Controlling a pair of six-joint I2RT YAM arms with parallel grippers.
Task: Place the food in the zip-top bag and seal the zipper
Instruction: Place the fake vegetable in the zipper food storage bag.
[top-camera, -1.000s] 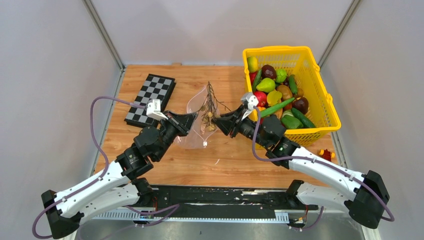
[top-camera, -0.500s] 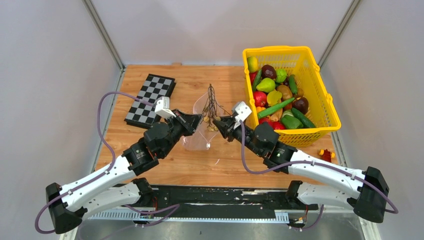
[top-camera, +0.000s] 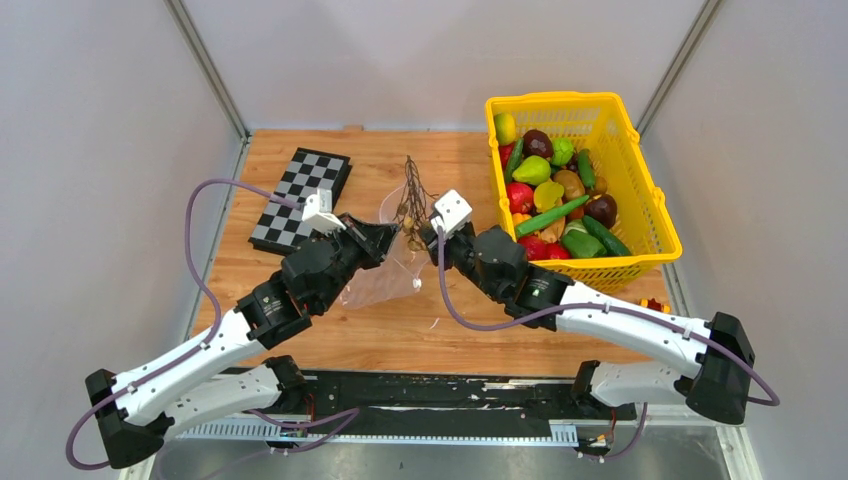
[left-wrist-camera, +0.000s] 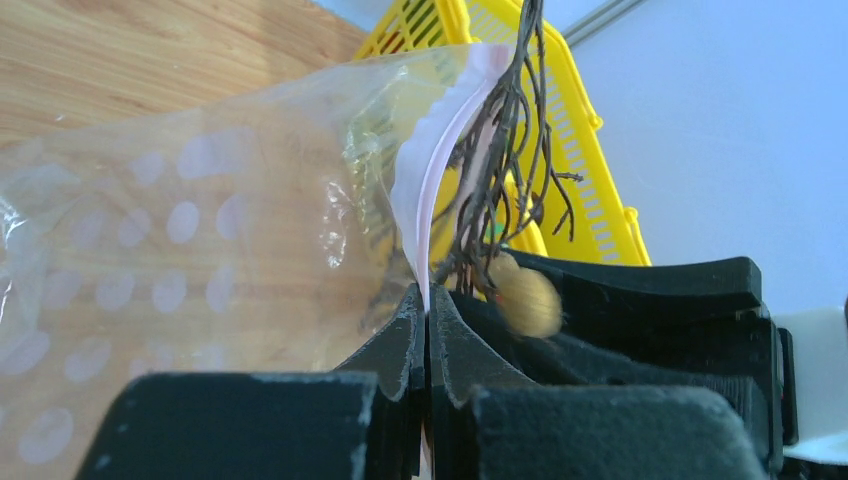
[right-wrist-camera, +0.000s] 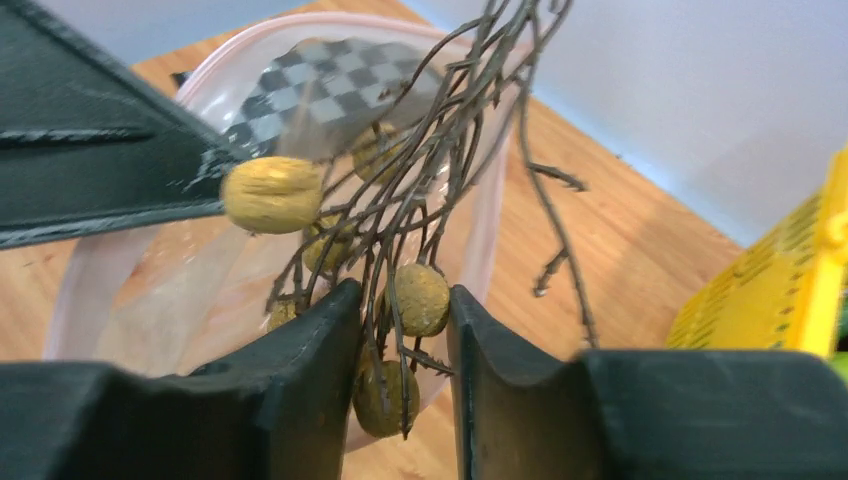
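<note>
The clear zip-top bag (top-camera: 378, 280) hangs above the table with its mouth lifted. My left gripper (top-camera: 388, 238) is shut on the pinkish zipper strip (left-wrist-camera: 432, 160), pinched flat between its fingertips (left-wrist-camera: 428, 296). My right gripper (top-camera: 425, 236) is partly open around a bunch of brown twigs (top-camera: 411, 192) with small tan round fruits (right-wrist-camera: 421, 298), held at the open bag mouth (right-wrist-camera: 492, 215). One tan fruit (right-wrist-camera: 272, 193) hangs beside the left finger. Glossy toy fruits and vegetables (top-camera: 548, 195) fill the yellow basket.
The yellow mesh basket (top-camera: 642, 205) stands at the back right, also in the left wrist view (left-wrist-camera: 592, 130). A folded chessboard (top-camera: 301, 196) lies at the back left. Small red-orange blocks (top-camera: 655, 305) sit by the right edge. Both grippers nearly touch.
My right arm has turned its gripper, keeping the twig bunch at the bag mouth. My left gripper has kept its hold on the zipper edge, and the bag has shifted slightly.
</note>
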